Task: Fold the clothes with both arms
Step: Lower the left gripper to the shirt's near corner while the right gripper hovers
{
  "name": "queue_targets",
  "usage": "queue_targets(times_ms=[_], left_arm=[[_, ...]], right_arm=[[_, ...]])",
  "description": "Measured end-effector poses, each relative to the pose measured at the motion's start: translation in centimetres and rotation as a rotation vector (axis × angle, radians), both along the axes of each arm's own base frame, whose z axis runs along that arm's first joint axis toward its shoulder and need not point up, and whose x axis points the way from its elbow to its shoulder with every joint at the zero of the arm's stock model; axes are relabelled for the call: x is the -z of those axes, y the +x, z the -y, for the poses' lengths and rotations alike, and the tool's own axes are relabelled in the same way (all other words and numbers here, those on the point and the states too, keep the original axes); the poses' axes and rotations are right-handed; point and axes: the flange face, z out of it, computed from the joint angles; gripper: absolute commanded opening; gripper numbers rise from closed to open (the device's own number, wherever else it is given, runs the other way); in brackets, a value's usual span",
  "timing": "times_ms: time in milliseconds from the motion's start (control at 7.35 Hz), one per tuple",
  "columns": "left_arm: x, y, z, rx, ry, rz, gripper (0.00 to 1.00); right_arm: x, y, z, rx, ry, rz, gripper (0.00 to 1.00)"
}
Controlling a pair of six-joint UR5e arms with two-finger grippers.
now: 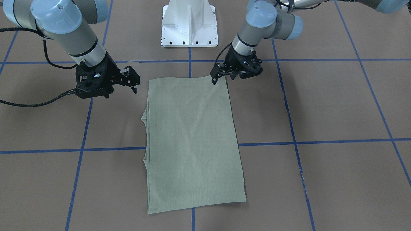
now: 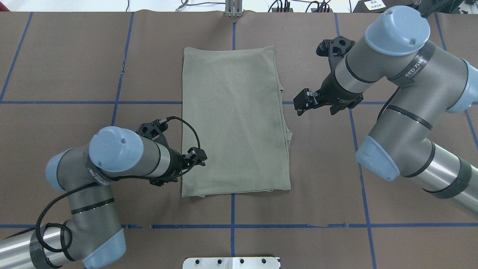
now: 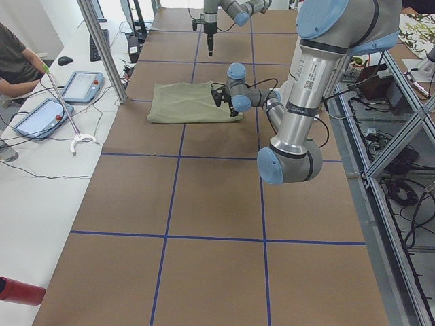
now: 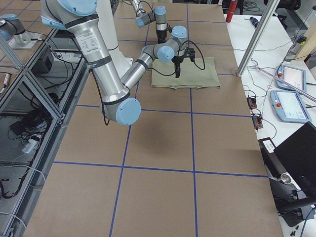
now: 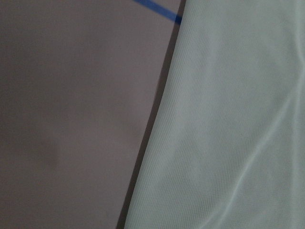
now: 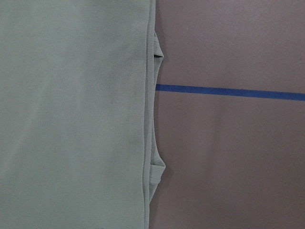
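The clothes (image 1: 192, 138) are one pale sage-green shirt folded into a long rectangle, flat on the brown table (image 2: 74, 67) between both arms. Layered edges stick out along its side toward my right arm (image 6: 155, 171). My left gripper (image 1: 215, 76) sits low at the shirt's near corner on its left edge (image 2: 199, 157), fingers wide apart, holding nothing. The left wrist view shows flat cloth (image 5: 228, 119) beside bare table. My right gripper (image 1: 132, 79) hangs open above the table, just off the shirt's other long edge (image 2: 301, 101).
The white pedestal base (image 1: 189, 25) stands at the robot's side of the table. Blue tape lines (image 2: 231, 226) cross the brown surface. A side bench with tablets (image 3: 81, 85) and a seated person (image 3: 13, 61) runs along the far edge. A red cylinder (image 3: 20, 291) lies there.
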Motion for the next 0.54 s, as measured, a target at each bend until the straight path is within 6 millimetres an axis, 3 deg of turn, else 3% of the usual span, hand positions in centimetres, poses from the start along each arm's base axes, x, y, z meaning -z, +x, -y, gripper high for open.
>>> queue_targets(times_ms=[272, 544], left_arm=[[0.7, 2.1, -2.2, 0.022, -0.041, 0.047, 0.94], [-0.5, 2.3, -2.6, 0.030, -0.058, 0.076, 0.94]], right_arm=[[-0.2, 0.1, -0.2, 0.000, -0.004, 0.000, 1.00], [-0.1, 0.0, -0.3, 0.000, -0.004, 0.000, 1.00]])
